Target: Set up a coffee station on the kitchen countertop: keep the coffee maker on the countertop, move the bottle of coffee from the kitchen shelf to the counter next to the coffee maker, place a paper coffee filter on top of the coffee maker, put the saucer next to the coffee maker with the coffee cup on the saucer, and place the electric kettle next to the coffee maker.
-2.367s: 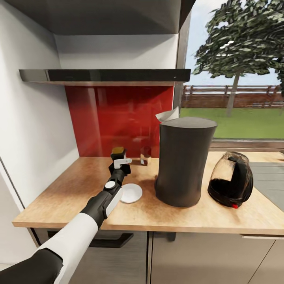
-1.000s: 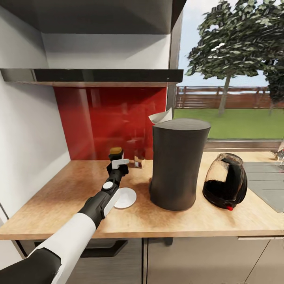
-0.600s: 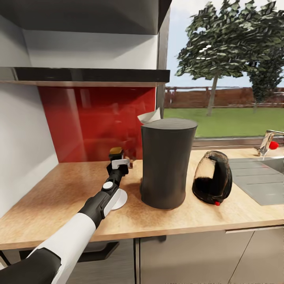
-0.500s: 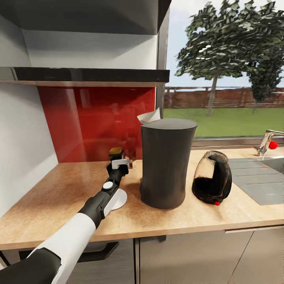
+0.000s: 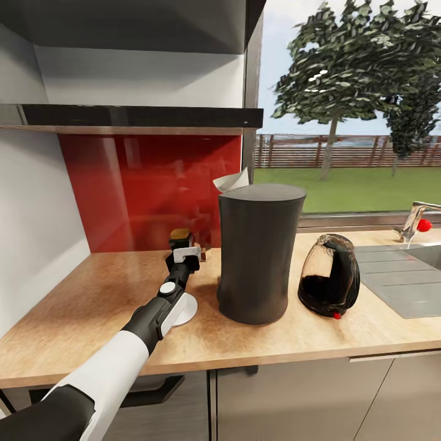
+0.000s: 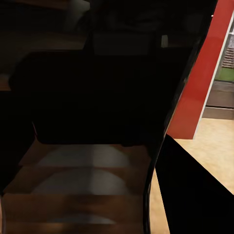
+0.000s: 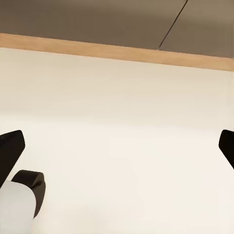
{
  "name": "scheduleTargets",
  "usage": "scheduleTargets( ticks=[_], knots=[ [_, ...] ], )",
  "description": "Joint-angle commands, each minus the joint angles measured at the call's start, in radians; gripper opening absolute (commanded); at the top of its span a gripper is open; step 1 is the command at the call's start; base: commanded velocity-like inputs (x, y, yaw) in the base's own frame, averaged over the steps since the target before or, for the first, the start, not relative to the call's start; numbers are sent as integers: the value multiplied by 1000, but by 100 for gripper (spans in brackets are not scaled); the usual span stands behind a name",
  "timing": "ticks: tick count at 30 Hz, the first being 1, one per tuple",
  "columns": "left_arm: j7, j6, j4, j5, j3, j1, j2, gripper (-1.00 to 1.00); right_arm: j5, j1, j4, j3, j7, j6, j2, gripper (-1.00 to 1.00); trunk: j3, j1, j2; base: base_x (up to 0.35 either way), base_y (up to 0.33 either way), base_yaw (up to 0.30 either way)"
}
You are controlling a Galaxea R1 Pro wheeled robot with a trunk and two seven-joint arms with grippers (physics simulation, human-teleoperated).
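1. The kitchen countertop (image 5: pixel 79 306) carries everything but the bottle of coffee so far, with the glossy black kitchen shelf (image 5: pixel 122 114) on the wall above it.

2. The coffee maker (image 5: pixel 258 254) is the big dark tapered thing standing mid-counter. I'd guess it's heavy and stable, and it stays put anyway. The paper coffee filter (image 5: pixel 231 181) pokes up at its back top edge; whether it lies on the flat top or sits behind it, I can't tell. It looks flimsy, so pinch it lightly by a corner.

3. The electric kettle (image 5: pixel 329 277) is just beside the coffee maker on the sink side. It's glass, so I'd take it by the black handle, not the belly.

4. The bottle of coffee (image 5: pixel 180 234) is held up above the counter, on the far side of the saucer from me. My left gripper (image 5: pixel 185 252) has it, closed around the body with the tan cap sticking out above. It's slim and probably slick — the narrow part under the cap is the safe hold, and it would tip easily.

5. The saucer (image 5: pixel 182 309) lies flat, half hidden under my left forearm, near the coffee maker's base. It's thin and low, so it needs a rim grab.

6. My right gripper (image 7: pixel 119 146) hangs spread wide, holding nothing — both tips sit at the far edges of the right wrist view.
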Motion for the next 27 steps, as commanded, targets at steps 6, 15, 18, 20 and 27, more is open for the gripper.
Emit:
scheduleTargets(
  ticks=[6,15,18,20,27],
  knots=[
    [6,-5,1,8,-7,-1,1,-100,10,0,-1,-7,5,-6,1,100,-4,4,-8,0,0,0],
    [6,-5,1,8,-7,-1,1,-100,10,0,-1,-7,6,-6,1,100,-32,38,-71,0,0,0],
    [6,-5,1,8,-7,-1,1,-100,10,0,-1,-7,5,-6,1,100,-32,38,-71,0,0,0],
    [6,-5,1,8,-7,-1,1,-100,10,0,-1,-7,5,-6,1,100,-35,42,-78,0,0,0],
    [6,-5,1,8,-7,-1,1,-100,10,0,-1,-7,5,-6,1,100,-48,58,-106,0,0,0]
  ],
)
